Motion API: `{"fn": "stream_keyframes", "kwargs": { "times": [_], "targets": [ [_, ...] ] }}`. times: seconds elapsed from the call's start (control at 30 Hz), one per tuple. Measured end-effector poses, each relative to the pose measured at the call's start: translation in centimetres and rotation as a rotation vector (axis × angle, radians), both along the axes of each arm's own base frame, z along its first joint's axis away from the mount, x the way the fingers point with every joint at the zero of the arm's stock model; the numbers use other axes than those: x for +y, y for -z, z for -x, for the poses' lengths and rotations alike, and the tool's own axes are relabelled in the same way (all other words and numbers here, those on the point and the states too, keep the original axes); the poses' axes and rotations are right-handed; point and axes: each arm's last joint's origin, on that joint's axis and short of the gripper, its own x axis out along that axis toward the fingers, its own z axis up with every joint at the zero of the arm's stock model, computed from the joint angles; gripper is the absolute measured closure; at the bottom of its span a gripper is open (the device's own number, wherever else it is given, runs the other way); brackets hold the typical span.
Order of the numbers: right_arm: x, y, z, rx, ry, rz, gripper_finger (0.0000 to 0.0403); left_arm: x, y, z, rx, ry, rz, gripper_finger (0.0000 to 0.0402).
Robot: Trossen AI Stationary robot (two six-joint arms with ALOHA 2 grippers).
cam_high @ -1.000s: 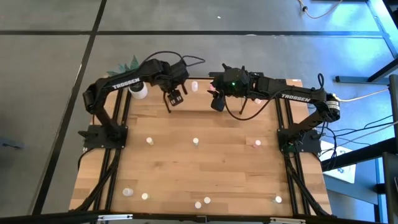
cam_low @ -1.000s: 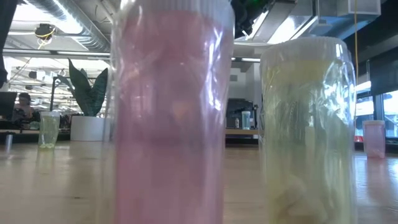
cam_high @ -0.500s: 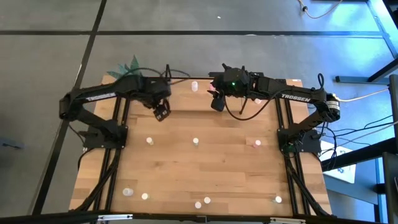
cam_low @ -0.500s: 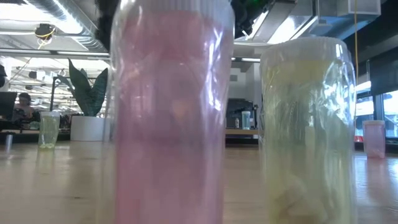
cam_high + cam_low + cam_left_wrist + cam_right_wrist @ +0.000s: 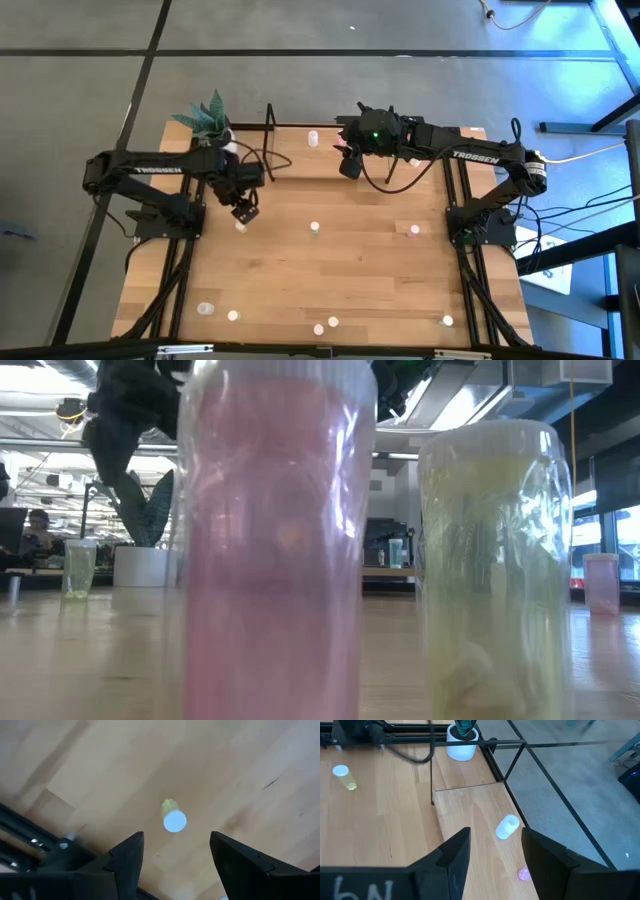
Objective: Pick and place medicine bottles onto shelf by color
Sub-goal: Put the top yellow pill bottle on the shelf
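Two bottles nearest low camera: pink bottle [image 5: 272,540] left of centre, yellow bottle [image 5: 492,560] right of it, both upright on the table [image 5: 90,660].
Front edge, high view: several small bottles scattered along the lower part of the frame.
Mid table: white-capped bottle [image 5: 314,228] at centre; pink one [image 5: 414,230] right of it.
Left gripper [image 5: 245,211]: centre-left of high view, just above a yellowish bottle [image 5: 173,818]; fingers spread, nothing between them.
Right gripper [image 5: 349,165]: upper centre, above the shelf [image 5: 470,820]; fingers apart, holding nothing.
Shelf: far table edge; white bottle [image 5: 507,826] stands on its board, pink cap [image 5: 523,874] nearby.
Plant pot [image 5: 461,747]: beyond the shelf's end.
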Motion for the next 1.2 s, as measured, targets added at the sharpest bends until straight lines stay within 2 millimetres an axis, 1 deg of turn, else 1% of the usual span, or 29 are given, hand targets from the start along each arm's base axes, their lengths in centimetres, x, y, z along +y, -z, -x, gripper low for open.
{"fn": "stream_keyframes", "kwargs": {
  "times": [0.2, 0.37, 0.53, 0.67, 1.0, 1.1, 1.13, 1.2],
  "targets": [
    [0.0, 0.0, 0.0, 0.000, 0.000, 0.000, 0.0224, -1.0, 0.9, -0.1, 0.005, 0.035, -0.007, 0.0180],
    [0.0, 0.0, 0.0, 0.000, 0.000, 0.000, 0.0224, -1.4, 1.0, 0.0, 0.022, -0.009, -0.021, 0.0180],
    [0.0, 0.0, 0.0, 0.000, 0.000, 0.000, 0.0224, -1.5, 1.0, 0.0, 0.028, -0.073, -0.031, 0.0180],
    [0.0, 0.0, 0.0, 0.000, 0.000, 0.000, 0.0224, -1.4, 1.0, 0.0, 0.028, -0.076, -0.059, 0.0180],
    [0.0, -0.2, -0.1, -0.022, 0.000, 0.005, 0.0224, -1.4, 1.0, 0.0, 0.028, -0.076, -0.062, 0.0180],
    [0.0, -0.2, -0.1, -0.045, 0.013, -0.045, 0.0224, -1.4, 1.0, 0.0, 0.028, -0.076, -0.070, 0.0180],
    [0.1, -0.2, -0.2, -0.049, -0.007, -0.062, 0.0224, -1.4, 1.0, 0.0, 0.028, -0.076, -0.071, 0.0180],
    [0.3, -0.1, -0.3, -0.050, -0.102, -0.094, 0.0224, -1.4, 1.0, 0.0, 0.028, -0.077, -0.081, 0.0180]
  ]
}}
